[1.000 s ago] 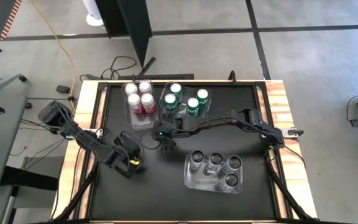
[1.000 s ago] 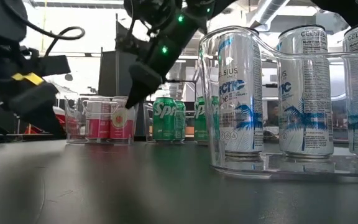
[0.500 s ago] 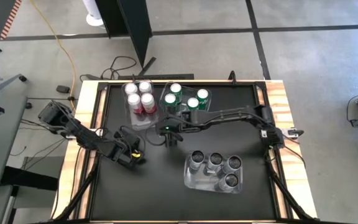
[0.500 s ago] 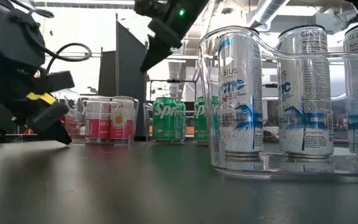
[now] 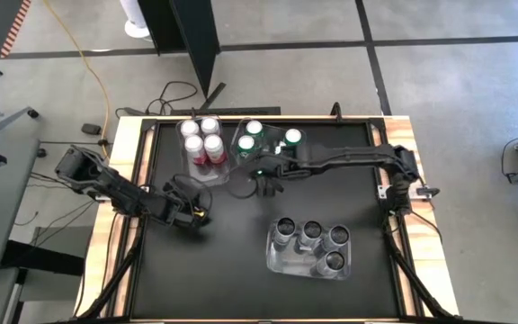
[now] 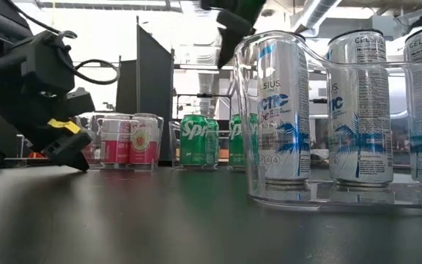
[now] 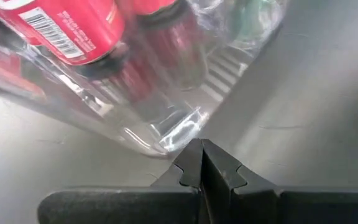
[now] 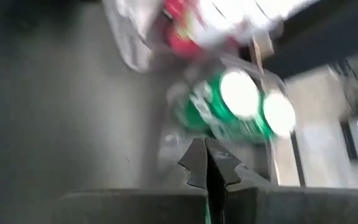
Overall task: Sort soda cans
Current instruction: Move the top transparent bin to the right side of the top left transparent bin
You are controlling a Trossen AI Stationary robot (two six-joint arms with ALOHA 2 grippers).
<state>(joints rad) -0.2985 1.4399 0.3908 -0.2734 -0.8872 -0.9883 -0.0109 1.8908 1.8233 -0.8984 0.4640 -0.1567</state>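
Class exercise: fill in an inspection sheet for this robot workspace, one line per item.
Surface: black tabletop, wooden edges.
Job's things: four red-pink soda cans, four green soda cans and four silver-white soda cans, each group in a clear plastic bin.
Clutter: nothing seen.
Grippers: left gripper low near the red-pink cans, fingers shut, empty; right gripper raised by the green cans, shut, empty.
Cables: yellow cable on floor.
Surroundings: grey floor; black panel.

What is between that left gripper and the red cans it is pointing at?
The clear plastic bin's wall. The left gripper, shut and empty, sits low on the table just outside it, and the red cans stand inside, so the wall blocks a sideways approach.
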